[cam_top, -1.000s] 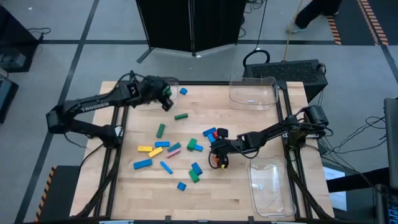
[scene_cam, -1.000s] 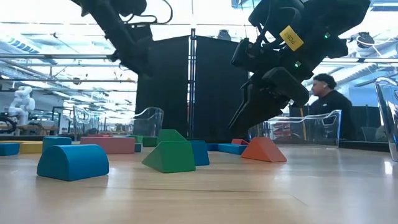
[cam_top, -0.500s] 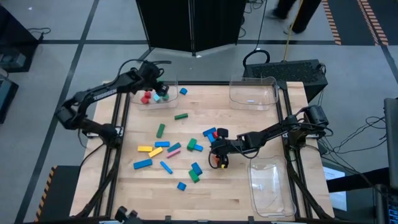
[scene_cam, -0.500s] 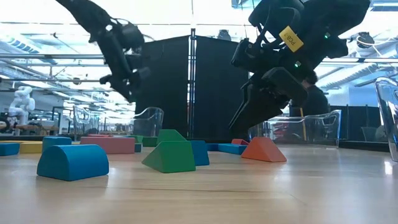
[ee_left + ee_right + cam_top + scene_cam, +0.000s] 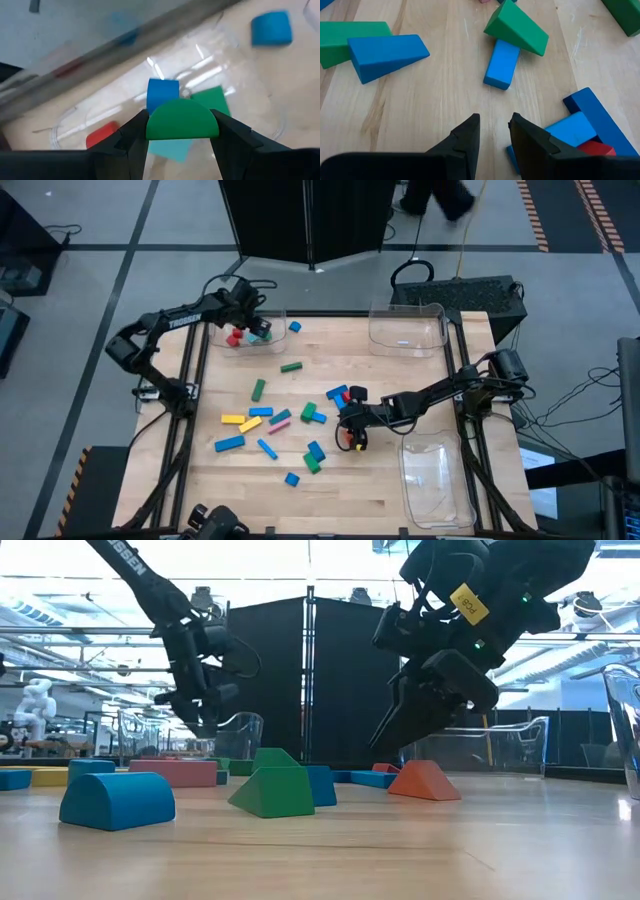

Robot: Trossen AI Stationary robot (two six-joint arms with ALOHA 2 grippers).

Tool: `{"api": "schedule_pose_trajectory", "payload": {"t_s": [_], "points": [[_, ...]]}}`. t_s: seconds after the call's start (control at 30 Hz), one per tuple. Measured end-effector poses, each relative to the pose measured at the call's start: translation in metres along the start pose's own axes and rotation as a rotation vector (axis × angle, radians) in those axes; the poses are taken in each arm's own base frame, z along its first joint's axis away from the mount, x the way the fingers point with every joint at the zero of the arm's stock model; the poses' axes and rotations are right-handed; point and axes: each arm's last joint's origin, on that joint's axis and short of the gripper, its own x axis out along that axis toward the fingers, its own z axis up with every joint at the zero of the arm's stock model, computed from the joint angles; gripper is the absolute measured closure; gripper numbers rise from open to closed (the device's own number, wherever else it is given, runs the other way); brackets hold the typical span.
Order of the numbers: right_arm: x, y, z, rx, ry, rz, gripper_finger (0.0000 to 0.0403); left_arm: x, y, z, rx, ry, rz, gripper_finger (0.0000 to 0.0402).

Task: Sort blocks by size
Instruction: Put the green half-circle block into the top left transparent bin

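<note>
Hovering over the clear tray (image 5: 268,343) now, left gripper (image 5: 181,142) pinching a green half-round block (image 5: 182,120), right gripper (image 5: 494,131) unmoved, fingers slightly parted, empty.

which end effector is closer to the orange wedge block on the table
Right. The right end effector hangs just above the orange wedge block near the table's middle. The left end effector, holding a green half-round block, is over the far-left clear tray.

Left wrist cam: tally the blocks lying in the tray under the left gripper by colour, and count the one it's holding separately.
Blue block: 1
Green block: 1
Teal block: 1
Red block: 1
Held in the left gripper, green half-round block: 1
Total: 5
</note>
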Motion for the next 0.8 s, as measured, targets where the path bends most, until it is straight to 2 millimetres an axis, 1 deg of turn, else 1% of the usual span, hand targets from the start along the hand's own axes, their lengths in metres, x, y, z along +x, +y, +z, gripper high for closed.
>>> {"api": "schedule_pose_trajectory", "payload": {"t_s": [0.2,0.37,0.5,0.57,0.67,0.8], "points": [[0.0000,0.0001,0.0000,0.000,0.000,0.001,0.0303,0.0070,0.0006,-0.0060,0.046,0.075,0.012,0.0221],[0.0000,0.0000,0.0000,0.004,0.000,0.000,0.0303,0.0067,0.0007,-0.0061,0.051,0.078,0.013,0.0221],[0.0000,0.0000,0.0000,0.010,0.000,0.000,0.0303,0.0066,0.0003,-0.0070,0.090,0.086,0.012,0.0221],[0.0000,0.0001,0.0000,0.010,0.000,0.000,0.0303,0.0066,0.0002,-0.0074,0.065,0.090,0.014,0.0219],[0.0000,0.0001,0.0000,0.011,0.000,0.000,0.0303,0.0066,0.0003,-0.0075,0.046,0.091,0.015,0.0202],[0.0000,0.0000,0.0000,0.011,0.000,0.000,0.0303,0.0066,0.0003,-0.0076,0.042,0.091,0.018,0.0167]]}}
